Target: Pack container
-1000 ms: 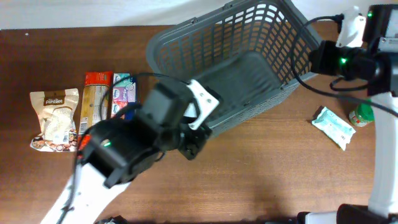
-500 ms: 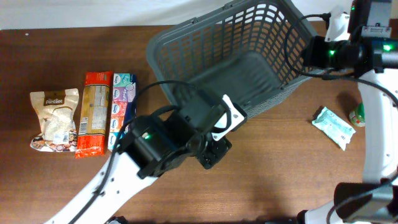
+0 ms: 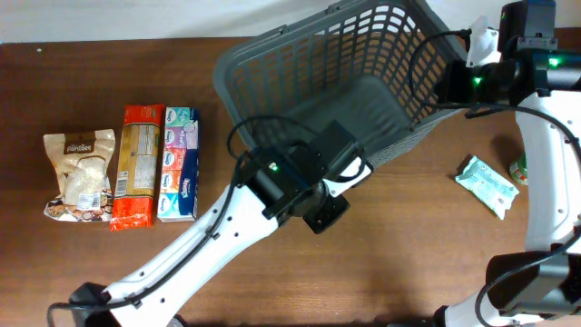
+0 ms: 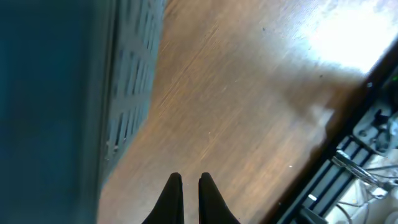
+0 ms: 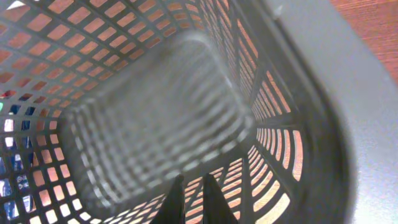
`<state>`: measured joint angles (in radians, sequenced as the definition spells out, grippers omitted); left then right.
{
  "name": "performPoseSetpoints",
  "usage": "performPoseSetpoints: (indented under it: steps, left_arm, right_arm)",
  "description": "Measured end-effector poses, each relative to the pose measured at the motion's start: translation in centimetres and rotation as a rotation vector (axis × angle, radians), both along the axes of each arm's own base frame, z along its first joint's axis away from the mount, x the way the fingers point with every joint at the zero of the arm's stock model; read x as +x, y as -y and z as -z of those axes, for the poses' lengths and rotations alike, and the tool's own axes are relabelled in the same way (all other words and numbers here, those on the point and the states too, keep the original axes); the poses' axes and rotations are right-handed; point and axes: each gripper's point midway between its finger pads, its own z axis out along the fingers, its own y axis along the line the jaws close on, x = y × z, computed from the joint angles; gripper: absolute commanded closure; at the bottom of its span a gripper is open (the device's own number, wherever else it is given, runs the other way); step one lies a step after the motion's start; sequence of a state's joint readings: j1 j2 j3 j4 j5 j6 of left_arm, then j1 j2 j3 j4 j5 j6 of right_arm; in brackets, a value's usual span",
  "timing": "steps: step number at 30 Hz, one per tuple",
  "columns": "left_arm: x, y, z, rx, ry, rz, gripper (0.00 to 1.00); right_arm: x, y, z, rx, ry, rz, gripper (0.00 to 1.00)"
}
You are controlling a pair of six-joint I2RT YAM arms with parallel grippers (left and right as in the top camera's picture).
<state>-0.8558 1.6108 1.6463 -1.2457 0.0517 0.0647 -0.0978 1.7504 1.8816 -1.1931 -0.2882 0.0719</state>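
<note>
The container is seen tilted at the far middle of the wooden surface. The left hand is held over the surface just beside its near wall, with fingers narrowed to a slit and nothing between them. The right hand is pointed into the container at its right rim, equally narrow, with nothing seen gripped. A snack bag, red packet and tissue pack are laid well to the left.
</note>
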Motion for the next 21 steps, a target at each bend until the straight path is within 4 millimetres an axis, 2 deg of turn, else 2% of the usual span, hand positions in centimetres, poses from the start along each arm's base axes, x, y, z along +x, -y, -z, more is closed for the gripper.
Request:
performPoseSetpoints:
  steps: [10, 16, 21]
  left_arm:
    - [2.1, -0.7, -0.2, 0.031, 0.084, -0.043, 0.98]
    - [4.3, -2.4, 0.1, 0.043, 0.091, -0.117, 0.98]
    - [6.3, -4.0, 0.2, 0.046, 0.104, -0.184, 0.98]
  right_arm:
    - [-0.9, -0.1, 0.3, 0.002, -0.038, -0.005, 0.96]
    - [-1.6, -0.3, 0.6, 0.004, -0.069, -0.009, 0.96]
    - [-2.0, -1.8, 0.8, 0.004, -0.086, -0.043, 0.96]
